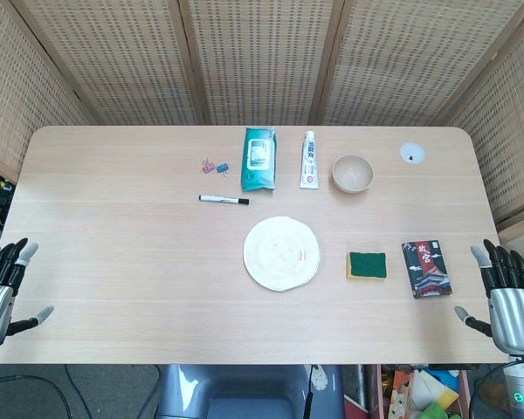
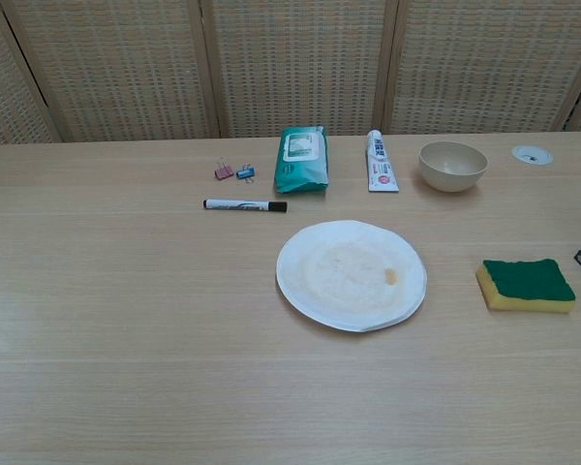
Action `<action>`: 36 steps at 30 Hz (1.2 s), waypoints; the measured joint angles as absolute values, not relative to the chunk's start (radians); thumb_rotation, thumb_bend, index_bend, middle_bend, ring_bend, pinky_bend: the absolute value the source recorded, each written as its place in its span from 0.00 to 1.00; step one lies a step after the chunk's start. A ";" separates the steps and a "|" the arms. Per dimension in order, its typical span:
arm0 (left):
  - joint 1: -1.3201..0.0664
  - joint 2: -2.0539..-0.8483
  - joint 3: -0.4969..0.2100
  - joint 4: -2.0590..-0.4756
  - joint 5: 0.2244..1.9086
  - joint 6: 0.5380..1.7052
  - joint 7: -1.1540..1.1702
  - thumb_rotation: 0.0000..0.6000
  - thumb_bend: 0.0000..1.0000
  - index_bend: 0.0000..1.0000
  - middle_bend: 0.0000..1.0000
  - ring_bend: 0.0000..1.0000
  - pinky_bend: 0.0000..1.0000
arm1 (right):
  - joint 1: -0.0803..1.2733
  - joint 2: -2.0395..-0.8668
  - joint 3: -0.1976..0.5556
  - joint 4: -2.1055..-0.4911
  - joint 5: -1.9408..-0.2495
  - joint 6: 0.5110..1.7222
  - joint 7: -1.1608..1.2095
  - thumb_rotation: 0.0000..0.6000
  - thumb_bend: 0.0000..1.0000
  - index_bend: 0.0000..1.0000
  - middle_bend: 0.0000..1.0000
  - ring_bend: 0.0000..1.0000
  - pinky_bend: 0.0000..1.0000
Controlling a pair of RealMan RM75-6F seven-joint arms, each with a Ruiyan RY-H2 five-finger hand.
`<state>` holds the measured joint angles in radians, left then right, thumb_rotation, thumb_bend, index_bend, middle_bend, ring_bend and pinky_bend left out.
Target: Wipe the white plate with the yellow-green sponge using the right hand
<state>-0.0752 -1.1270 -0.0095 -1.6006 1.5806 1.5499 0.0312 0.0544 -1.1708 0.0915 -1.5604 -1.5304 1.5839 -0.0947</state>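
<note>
Resting beside the white plate at mid-table we see the yellow-green sponge, green face up; our right hand and left hand wait released, fingers apart, at the table's near corners.

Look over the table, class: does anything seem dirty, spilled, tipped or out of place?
Only the plate: it carries a brownish smear with a small orange spot near its right side. The sponge lies flat beside it, green side up, untouched. Nothing is tipped or spilled.
</note>
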 measured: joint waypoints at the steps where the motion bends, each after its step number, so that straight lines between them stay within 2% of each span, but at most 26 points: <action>1: -0.075 -1.127 -0.010 -1.600 1.580 1.549 0.032 1.00 0.00 0.00 0.00 0.00 0.00 | 0.054 -1.171 0.092 -1.561 -1.530 1.584 -0.095 1.00 0.00 0.00 0.00 0.00 0.00; 11: -0.083 -1.131 -0.014 -1.599 1.566 1.526 0.033 1.00 0.00 0.00 0.00 0.00 0.00 | 0.076 -1.173 0.085 -1.560 -1.549 1.548 -0.051 1.00 0.00 0.00 0.00 0.00 0.00; 14: -0.091 -1.139 -0.018 -1.595 1.562 1.514 0.043 1.00 0.00 0.00 0.00 0.00 0.00 | 0.110 -1.173 0.078 -1.551 -1.554 1.478 -0.021 1.00 0.00 0.00 0.00 0.00 0.00; 19: -0.113 -1.173 -0.031 -1.561 1.536 1.475 0.070 1.00 0.00 0.00 0.00 0.00 0.00 | 0.233 -1.194 0.088 -1.513 -1.550 1.274 -0.057 1.00 0.00 0.00 0.01 0.00 0.04; 27: -0.124 -1.194 -0.049 -1.544 1.501 1.458 0.085 1.00 0.00 0.00 0.00 0.00 0.00 | 0.438 -1.316 0.121 -1.357 -1.466 0.984 -0.146 1.00 0.00 0.08 0.08 0.01 0.13; 36: -0.129 -1.198 -0.053 -1.539 1.493 1.454 0.086 1.00 0.00 0.00 0.00 0.00 0.00 | 0.514 -1.443 0.128 -1.235 -1.394 0.893 -0.209 1.00 0.00 0.16 0.15 0.07 0.20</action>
